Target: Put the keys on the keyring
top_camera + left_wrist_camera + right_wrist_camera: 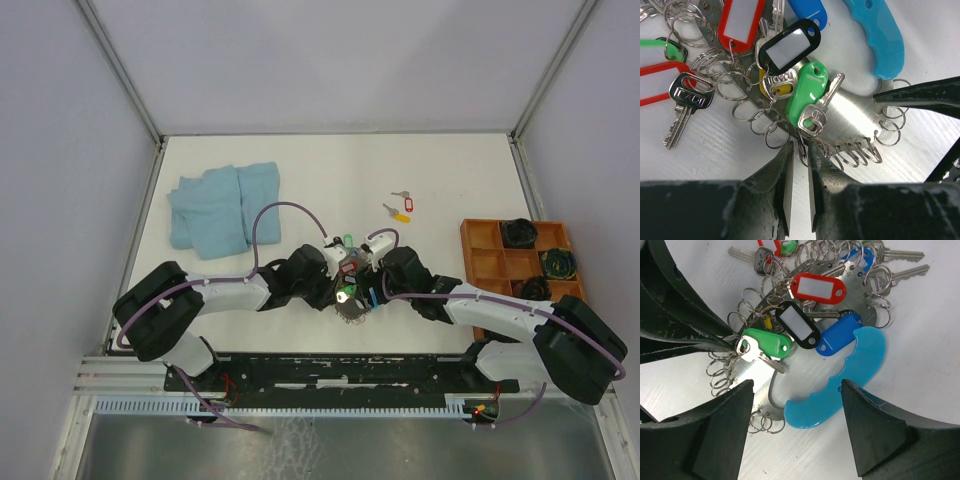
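Both arms are brought together at the middle of the surface (300,170), over the keyring (850,117), a shiny metal plate with a blue handle (860,360) and small rings (860,152) threaded along its edge. The left hand (800,145) is seen slightly parted: a slim gap shows between its fingers, and one small ring sits right at the tips. It cannot be told whether that ring is touched.

The green-tagged key (807,95) is lying on the plate just ahead of those tips. In the left wrist view its long axis runs on a diagonal, with the key head low, nearest the left fingers, and the blade pointed up and to the right. In the right wrist view the head is at the left and the blade is aimed right and slightly down.

The right hand (796,385) is spread wide, straddling the handle end of the keyring, with nothing gripped. More tagged keys are bunched on the far rings, a black tag (790,45) and a red tag (817,288) among them.

Out on the surface beyond the hands, well apart from the keyring, two loose keys are lying flat: a red-tagged key (404,198) and a yellow-tagged key (397,212), each with metal to the left and tag to the right.
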Controlling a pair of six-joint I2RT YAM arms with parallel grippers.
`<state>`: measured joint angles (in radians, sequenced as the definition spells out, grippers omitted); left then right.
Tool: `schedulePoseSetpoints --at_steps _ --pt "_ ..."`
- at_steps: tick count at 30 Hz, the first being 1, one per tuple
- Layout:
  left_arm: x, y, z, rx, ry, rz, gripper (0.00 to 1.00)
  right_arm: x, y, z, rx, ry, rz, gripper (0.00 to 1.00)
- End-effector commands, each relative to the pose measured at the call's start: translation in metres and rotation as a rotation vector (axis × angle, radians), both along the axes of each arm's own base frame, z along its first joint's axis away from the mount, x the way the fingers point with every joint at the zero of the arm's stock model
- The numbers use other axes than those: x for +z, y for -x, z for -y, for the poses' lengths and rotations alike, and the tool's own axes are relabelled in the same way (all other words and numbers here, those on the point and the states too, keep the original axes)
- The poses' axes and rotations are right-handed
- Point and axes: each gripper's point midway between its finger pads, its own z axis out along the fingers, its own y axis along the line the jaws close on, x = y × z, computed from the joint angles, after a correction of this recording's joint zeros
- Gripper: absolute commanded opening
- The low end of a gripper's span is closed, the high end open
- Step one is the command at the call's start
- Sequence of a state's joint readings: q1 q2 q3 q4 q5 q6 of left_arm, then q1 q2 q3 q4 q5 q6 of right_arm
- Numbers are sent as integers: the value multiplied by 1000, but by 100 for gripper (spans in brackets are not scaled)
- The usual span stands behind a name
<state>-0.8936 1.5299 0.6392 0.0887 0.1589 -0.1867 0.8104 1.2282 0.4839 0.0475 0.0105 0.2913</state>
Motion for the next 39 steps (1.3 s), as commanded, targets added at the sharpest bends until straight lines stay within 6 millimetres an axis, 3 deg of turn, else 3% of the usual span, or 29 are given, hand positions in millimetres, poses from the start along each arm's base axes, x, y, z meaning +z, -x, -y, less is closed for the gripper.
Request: schedulePoseSetpoints --at_steps 1,11,17,25,32,39 --pt "19 -9 12 24 46 20 24 7 -4 -7 5 -42 18 79" --pt "23 -15 18 25 56 35 21 4 -2 -9 18 -40 6 79" --pt "20 -12 18 21 54 21 8 4 -2 -10 22 -39 2 79" --pt "15 -8 12 5 26 16 3 5 -1 -11 27 -47 1 80" --pt "43 -19 17 -36 114 159 3 14 -1 -10 49 -36 22 80" --pt "73 -33 17 -39 251 314 3 37 -8 -8 51 -70 97 80"
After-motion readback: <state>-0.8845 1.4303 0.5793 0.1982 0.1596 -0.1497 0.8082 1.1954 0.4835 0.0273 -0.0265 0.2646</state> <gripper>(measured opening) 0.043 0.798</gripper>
